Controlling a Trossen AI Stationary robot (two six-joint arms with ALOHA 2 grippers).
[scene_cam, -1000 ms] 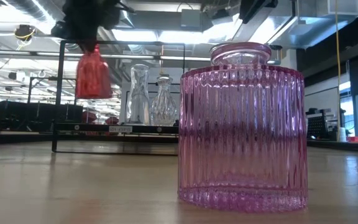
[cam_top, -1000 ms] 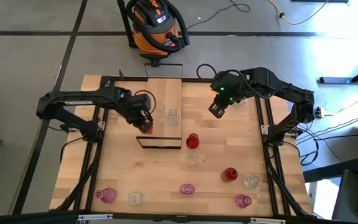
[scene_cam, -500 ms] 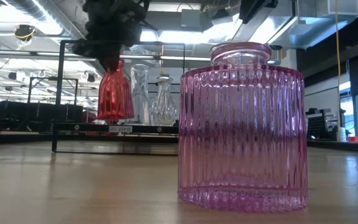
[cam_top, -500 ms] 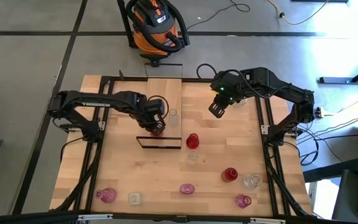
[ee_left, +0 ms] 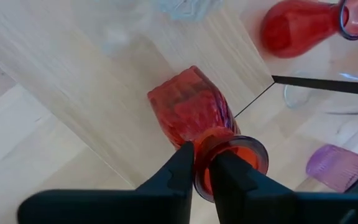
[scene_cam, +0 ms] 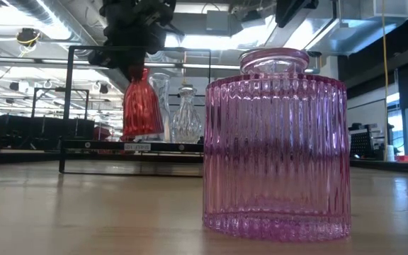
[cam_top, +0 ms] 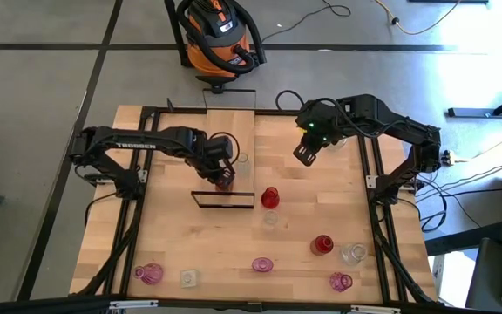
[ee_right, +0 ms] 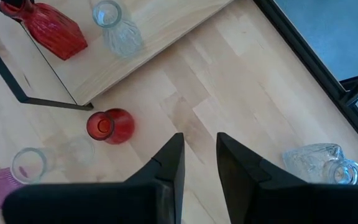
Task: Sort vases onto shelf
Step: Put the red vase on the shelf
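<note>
A red ribbed vase [ee_left: 188, 106] stands upright on the shelf [cam_top: 232, 131], a light-wood plank with a thin black frame, close to the plank's near end. My left gripper [ee_left: 202, 171] is above it, shut on its rim. Two clear vases [scene_cam: 160, 106] [scene_cam: 185, 113] stand on the shelf beside it. My right gripper [ee_right: 199, 155] hangs open above the table's far right, with nothing between its fingers. A round red vase [cam_top: 270, 197] stands on the table just off the shelf's near end. My left gripper has the red vase's rim [ee_left: 229, 155] between its two fingers, one finger [ee_left: 182, 168] outside the mouth and one inside. The fingers come steeply from above. The vase is upright below them, its base [scene_cam: 142, 136] at the level of the plank.
Loose vases stand along the table's near side: pink ones [cam_top: 149, 274] [cam_top: 262, 264] [cam_top: 341, 282], a red one [cam_top: 322, 245], clear ones [cam_top: 188, 278] [cam_top: 353, 253]. A clear vase [ee_right: 322, 162] lies at the far right. The low view is half filled by a pink vase [scene_cam: 276, 142].
My left gripper has carried the red vase toward the table's right, over the shelf, and down. The vase hung clear of the plank before; now it stands low next to the clear vases, still upright.
</note>
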